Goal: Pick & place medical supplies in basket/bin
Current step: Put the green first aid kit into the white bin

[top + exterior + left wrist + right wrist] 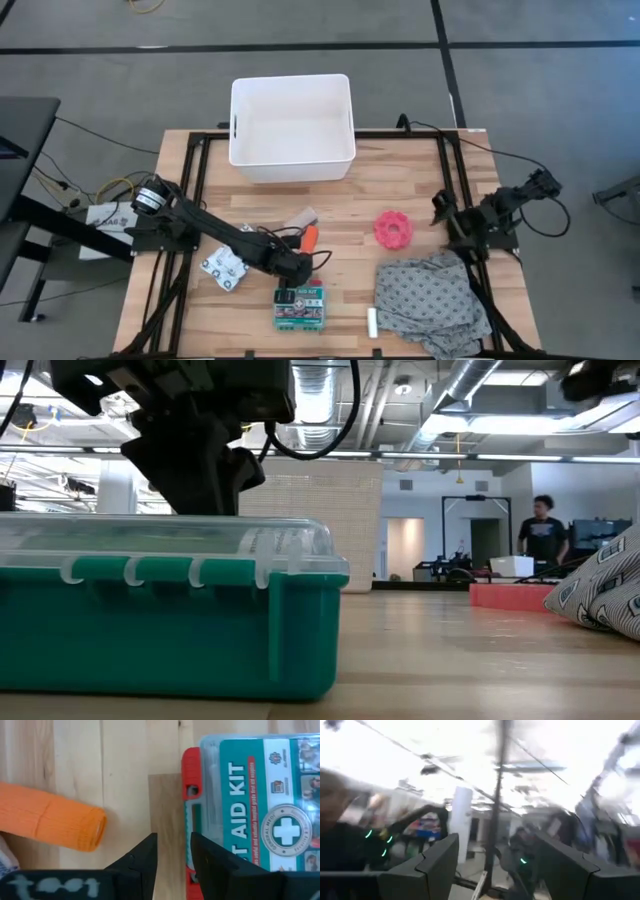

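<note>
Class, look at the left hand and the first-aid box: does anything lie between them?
Nothing visible does. The left hand hangs right at the first-aid box's red edge; the orange roll lies off to one side.

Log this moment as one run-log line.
left gripper: slightly open, over first-aid box's red edge | right gripper: open, moving above table's right | bin: empty

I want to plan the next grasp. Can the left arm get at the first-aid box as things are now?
Probably yes. The left gripper hovers at the edge of the first-aid box, fingers narrowly apart and empty. Nothing lies between them; the orange tube sits clear to the side.
</note>
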You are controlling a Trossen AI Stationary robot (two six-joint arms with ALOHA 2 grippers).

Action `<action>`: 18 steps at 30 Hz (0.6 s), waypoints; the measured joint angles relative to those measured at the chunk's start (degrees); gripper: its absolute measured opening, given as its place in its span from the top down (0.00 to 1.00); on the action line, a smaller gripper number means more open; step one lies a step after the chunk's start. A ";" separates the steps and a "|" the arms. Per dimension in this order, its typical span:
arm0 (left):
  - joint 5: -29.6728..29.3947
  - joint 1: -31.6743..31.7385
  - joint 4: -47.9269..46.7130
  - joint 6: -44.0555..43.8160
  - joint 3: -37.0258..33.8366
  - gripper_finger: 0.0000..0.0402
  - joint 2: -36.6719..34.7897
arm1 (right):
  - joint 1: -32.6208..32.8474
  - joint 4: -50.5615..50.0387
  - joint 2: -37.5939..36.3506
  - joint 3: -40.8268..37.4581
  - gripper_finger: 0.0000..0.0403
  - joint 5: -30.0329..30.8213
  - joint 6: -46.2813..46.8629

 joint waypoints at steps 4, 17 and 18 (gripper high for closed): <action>0.02 -0.02 -0.01 0.11 0.00 0.74 0.00 | 0.00 -6.76 0.78 1.55 0.38 12.19 4.27; 2.88 0.00 -0.24 0.09 -0.22 0.74 1.55 | 0.11 -3.99 15.74 7.60 0.38 17.33 10.13; 3.41 0.00 0.54 0.09 -0.13 0.74 2.21 | 0.02 -3.08 18.28 8.49 0.38 17.31 9.61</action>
